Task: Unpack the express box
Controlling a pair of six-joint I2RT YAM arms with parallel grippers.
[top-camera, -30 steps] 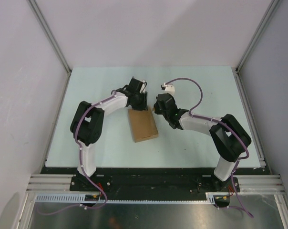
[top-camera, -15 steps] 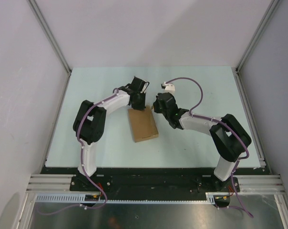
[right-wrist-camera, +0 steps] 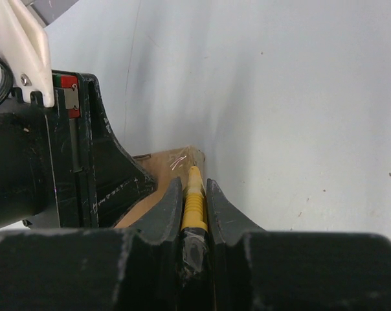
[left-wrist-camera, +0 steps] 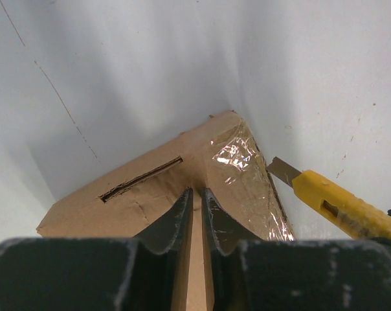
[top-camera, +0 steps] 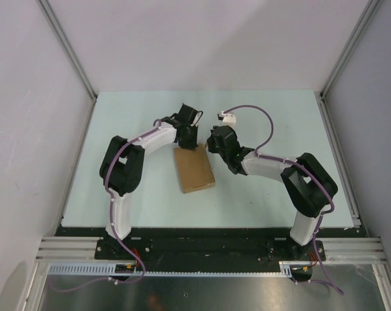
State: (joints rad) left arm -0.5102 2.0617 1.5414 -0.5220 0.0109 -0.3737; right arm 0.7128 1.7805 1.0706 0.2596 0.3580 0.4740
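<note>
The express box (top-camera: pixel 194 170) is a flat brown cardboard box lying closed in the middle of the table; it also shows in the left wrist view (left-wrist-camera: pixel 144 194) and the right wrist view (right-wrist-camera: pixel 163 163). Clear tape (left-wrist-camera: pixel 247 165) covers its far right corner. My left gripper (top-camera: pixel 188 136) (left-wrist-camera: pixel 195 192) rests on the box's far end, jaws all but closed, only a thin slit between them. My right gripper (top-camera: pixel 212 144) (right-wrist-camera: pixel 194 183) is shut on a yellow utility knife (right-wrist-camera: pixel 194 202) (left-wrist-camera: pixel 341 208), whose blade tip (left-wrist-camera: pixel 283 170) sits at the taped corner.
The pale table (top-camera: pixel 279 123) is bounded by grey walls with metal rails at left (top-camera: pixel 72 58) and right (top-camera: pixel 344 58). The two grippers are a few centimetres apart over the box's far end; the left gripper's body (right-wrist-camera: pixel 53 149) fills the left of the right wrist view.
The left gripper has turned slightly and settled at the box's far end. The right gripper with the knife has edged left toward the box's far right corner. The box has not moved.
</note>
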